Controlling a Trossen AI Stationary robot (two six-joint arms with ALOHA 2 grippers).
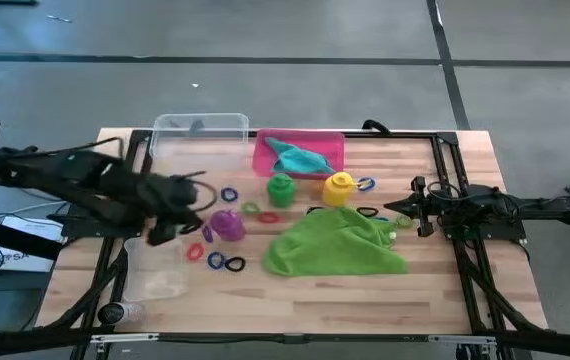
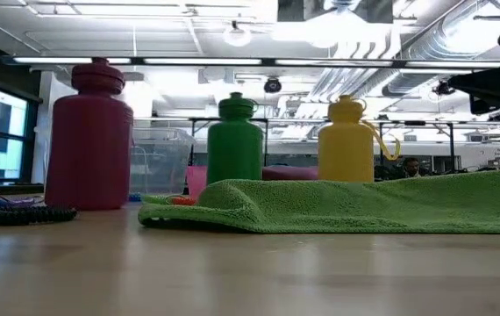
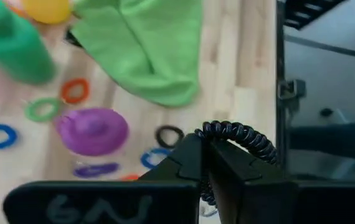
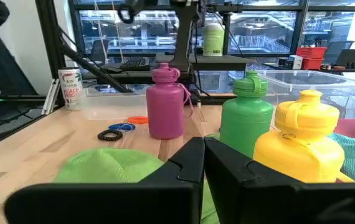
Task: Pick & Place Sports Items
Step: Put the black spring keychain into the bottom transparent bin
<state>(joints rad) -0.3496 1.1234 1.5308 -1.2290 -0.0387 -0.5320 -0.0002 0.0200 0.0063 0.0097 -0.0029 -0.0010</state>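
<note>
Left gripper holds a black coiled ring; right gripper has its fingers pressed together and holds nothing. Left gripper (image 1: 197,190) hangs over the table at about nine o'clock from the table's middle, just beside the purple bottle (image 1: 228,224). Right gripper (image 1: 393,208) waits at about three o'clock, near the edge of the big green cloth (image 1: 335,245).

Three little bottles stand up straight on the wood table (image 1: 445,290). The green bottle (image 1: 281,188) is near the middle. The yellow bottle (image 1: 339,187) is at three o'clock from the green one. The purple bottle is at about seven o'clock from the green one.

The big green cloth lies bunched at about five o'clock from the middle. The teal cloth (image 1: 300,156) lies in the pink tray (image 1: 263,160) at twelve o'clock. A clear tub (image 1: 200,135) sits beside the tray, at nine o'clock from it.

Small coloured rings (image 1: 227,262) lie around the purple bottle, and some more lie near the yellow one.
</note>
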